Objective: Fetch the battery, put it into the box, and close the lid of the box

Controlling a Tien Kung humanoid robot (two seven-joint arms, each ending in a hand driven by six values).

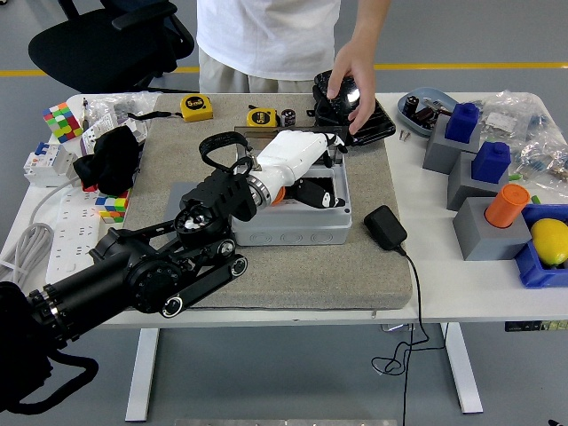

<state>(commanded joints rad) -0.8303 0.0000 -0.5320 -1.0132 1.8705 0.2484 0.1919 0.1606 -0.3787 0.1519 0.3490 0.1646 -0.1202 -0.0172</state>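
Sitting near the table's middle, the grey box [293,222] lies with its long side parallel to the near edge, top open. The left hand [297,169] reaches into it, fingers curled downward; whether it grips anything I cannot tell. At the far edge, a person's hand [349,84] rests on a shiny black thing [355,111].

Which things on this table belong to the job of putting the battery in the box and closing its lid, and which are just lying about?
Belonging to the job:
left hand, reaching into the box
grey box
clear smoky lid, standing open behind the box

Just lying about:
yellow tape measures
puzzle cube
black charger
orange cylinder
lemon
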